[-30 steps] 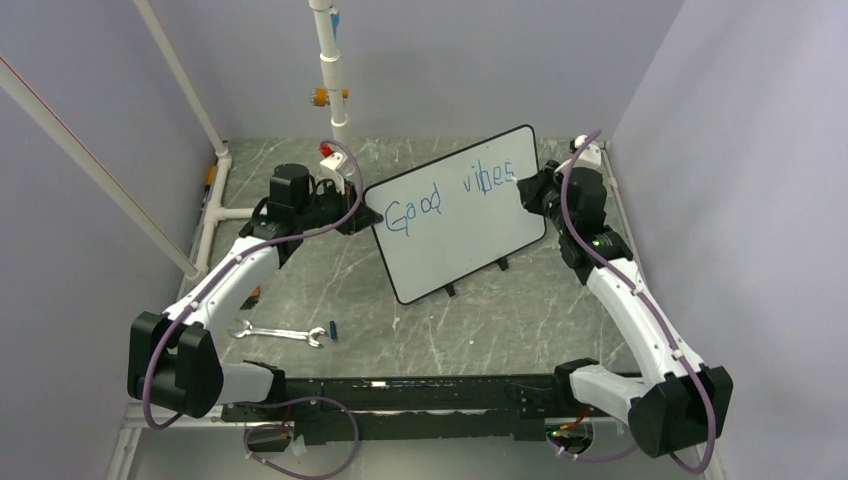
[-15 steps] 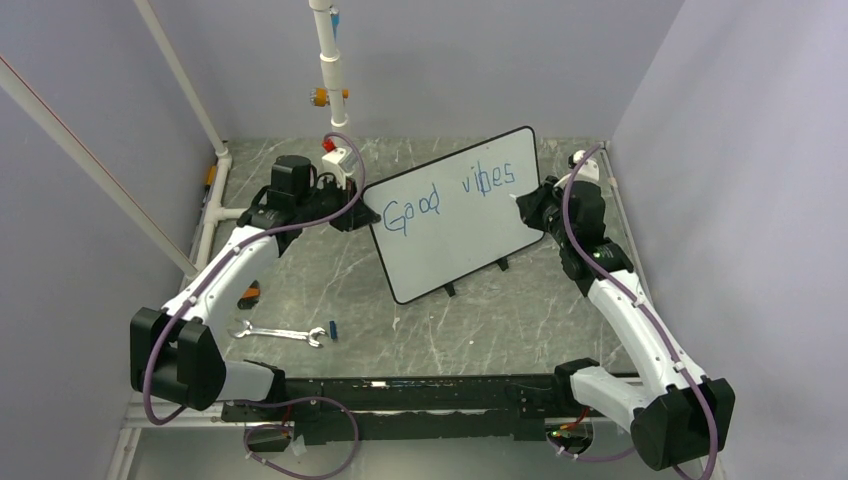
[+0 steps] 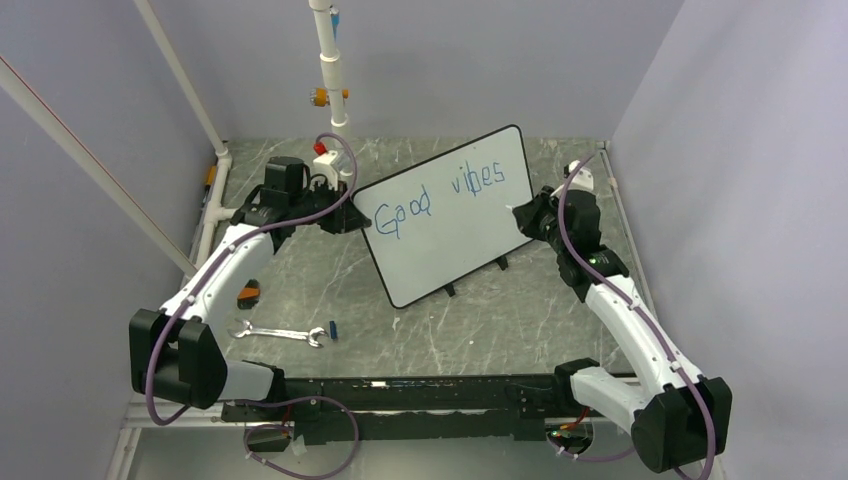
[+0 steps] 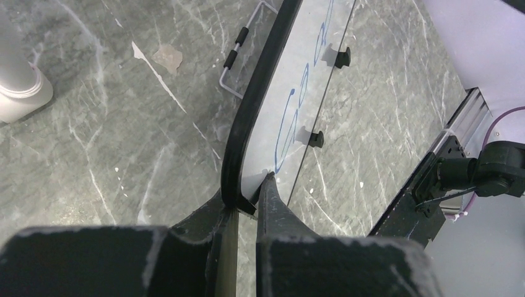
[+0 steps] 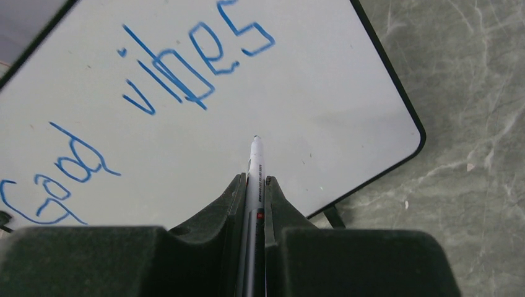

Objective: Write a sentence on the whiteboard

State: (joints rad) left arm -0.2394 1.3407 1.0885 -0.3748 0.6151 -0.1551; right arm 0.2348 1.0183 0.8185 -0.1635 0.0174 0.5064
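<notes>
My left gripper (image 4: pixel 247 199) is clamped on the edge of the whiteboard (image 3: pixel 450 250), which stands tilted just ahead of my fingers. My right gripper (image 5: pixel 254 184) is closed on a marker (image 5: pixel 256 158). Its tip points at bare board just beyond my fingers, below the sentence (image 5: pixel 186 77) "Good vibes". I cannot tell whether it touches.

Standing whiteboard (image 3: pixel 455 250) bears blue sentence (image 3: pixel 425 207) "Good vibes".

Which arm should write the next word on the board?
Right. The right end effector grips the marker, its tip pointing at bare whiteboard below the blue writing. The left end effector is clamped on the board's edge, so it is probably busy steadying it.
</notes>
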